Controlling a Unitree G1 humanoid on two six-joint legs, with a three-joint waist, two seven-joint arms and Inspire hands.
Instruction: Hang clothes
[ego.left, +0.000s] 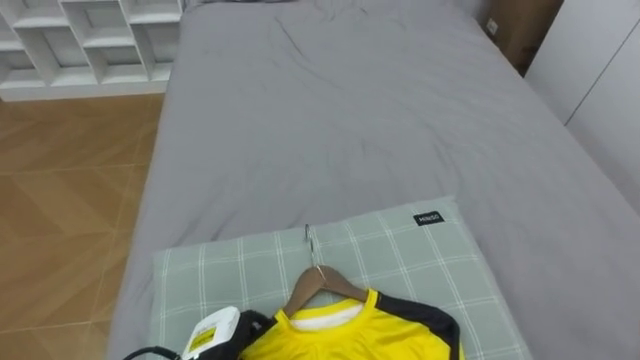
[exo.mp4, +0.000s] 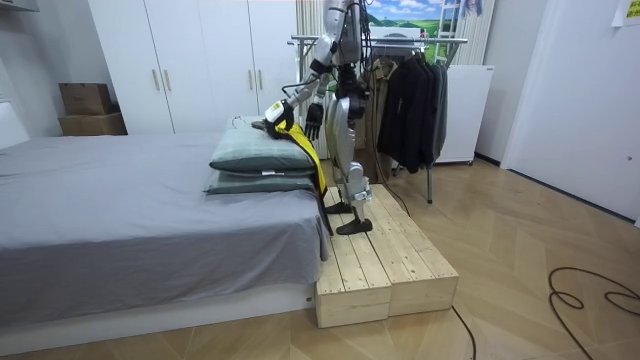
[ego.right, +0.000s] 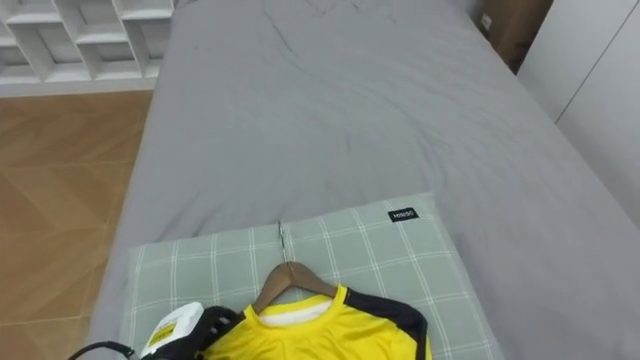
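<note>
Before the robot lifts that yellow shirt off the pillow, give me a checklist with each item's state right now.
1. Yellow shirt on the wooden hanger: ok.
2. Hanger hook free, lying on the plaid pillow: ok.
3. Left hand beside the shirt's collar: ok.
4. Left hand holding shirt or hanger: cannot tell.
5. Free room on the clothes rack behind the robot: cannot tell.

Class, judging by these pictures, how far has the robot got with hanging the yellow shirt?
Done: the yellow shirt is already on its wooden hanger, lying on the checked pillow. In hand: the left hand is at the shirt's shoulder. Left: carrying it to the clothes rack behind the robot.
</note>
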